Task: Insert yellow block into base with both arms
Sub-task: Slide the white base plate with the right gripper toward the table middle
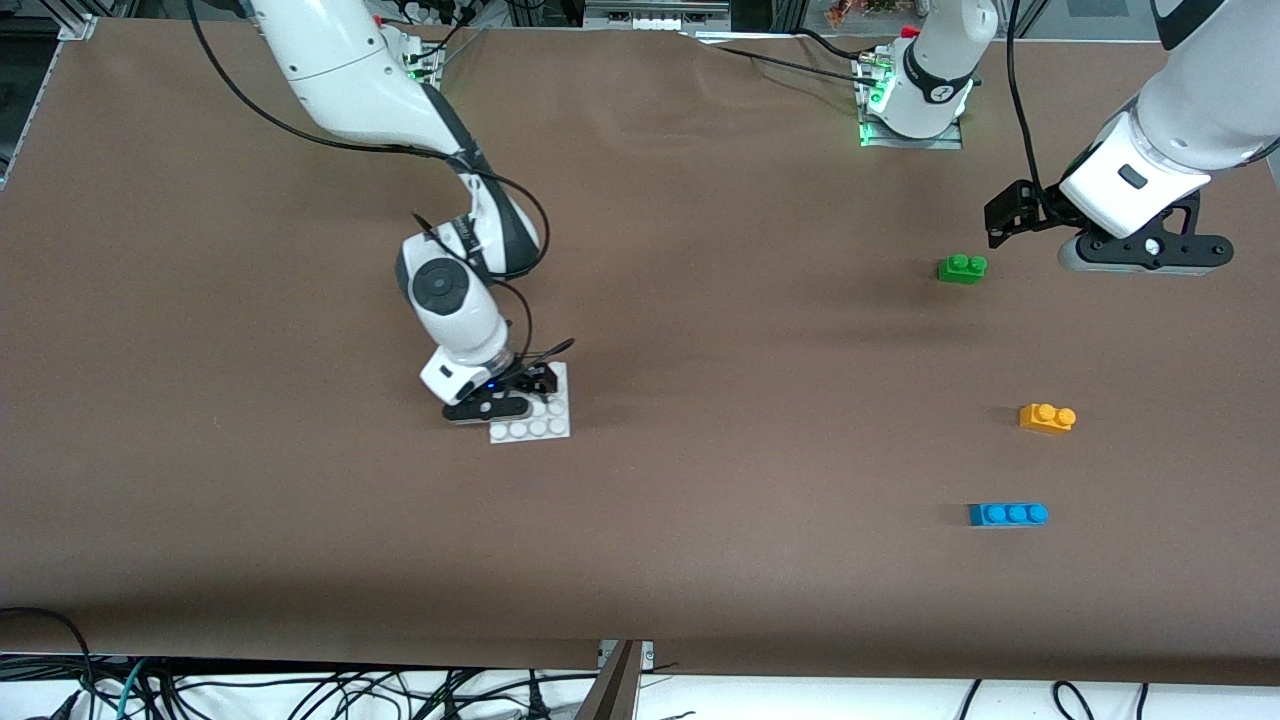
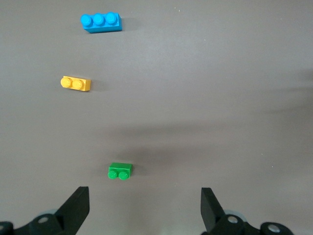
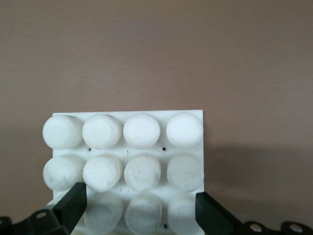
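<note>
Front view: small orange-yellow two-stud plastic brick [image 1: 1047, 417] lies on the brown bench [image 1: 700, 300] between green brick [image 1: 962, 268] and blue brick [image 1: 1008, 514]. Left gripper [image 2: 145, 208] hovers over the green one, fingers wide, empty. Right gripper [image 3: 138, 208] – fingers spread astride the white studded base plate [image 3: 146, 147].

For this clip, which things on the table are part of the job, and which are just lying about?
Part of the job:
yellow block
white base, with the right gripper down on it, fingers apart
left gripper, open, up over the green block

Lying about:
green block
blue block
</note>
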Robot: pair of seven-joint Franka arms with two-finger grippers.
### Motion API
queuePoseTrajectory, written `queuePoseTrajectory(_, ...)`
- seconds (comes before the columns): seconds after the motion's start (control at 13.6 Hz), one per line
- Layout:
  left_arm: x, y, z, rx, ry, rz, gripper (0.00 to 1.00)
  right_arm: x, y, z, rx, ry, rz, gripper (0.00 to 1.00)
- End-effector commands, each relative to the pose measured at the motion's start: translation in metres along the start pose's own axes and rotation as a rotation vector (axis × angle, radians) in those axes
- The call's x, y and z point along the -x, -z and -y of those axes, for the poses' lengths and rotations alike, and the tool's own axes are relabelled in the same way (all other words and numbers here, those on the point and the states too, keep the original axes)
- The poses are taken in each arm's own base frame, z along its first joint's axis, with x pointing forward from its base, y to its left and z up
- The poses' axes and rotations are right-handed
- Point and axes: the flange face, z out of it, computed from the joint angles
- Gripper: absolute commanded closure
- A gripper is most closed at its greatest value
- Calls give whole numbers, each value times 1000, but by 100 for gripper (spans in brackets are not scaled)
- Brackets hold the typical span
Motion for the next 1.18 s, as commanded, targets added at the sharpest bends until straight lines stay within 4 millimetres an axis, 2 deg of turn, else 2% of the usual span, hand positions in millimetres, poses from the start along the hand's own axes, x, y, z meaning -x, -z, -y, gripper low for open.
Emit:
queuePoseTrajectory(0.0,0,4,-3,19,-2,-3,0,9,-24,43,-19,-54,-8,0)
queuePoseTrajectory(0.29,-1,4,-2,19,1,-3,0,11,-23,83,-45,-112,-29,0)
queuePoseTrajectory(0.74,0,5,-2,19,1,-4,0,35,-17,165,-104,-131,-61,0)
queuePoseTrajectory(0.88,0,5,-2,19,1,-3,0,45,-20,177,-104,-108,-58,0)
queuePoseTrajectory(1.11,0,5,-2,19,1,-3,0,42,-17,175,-97,-99,-72,0)
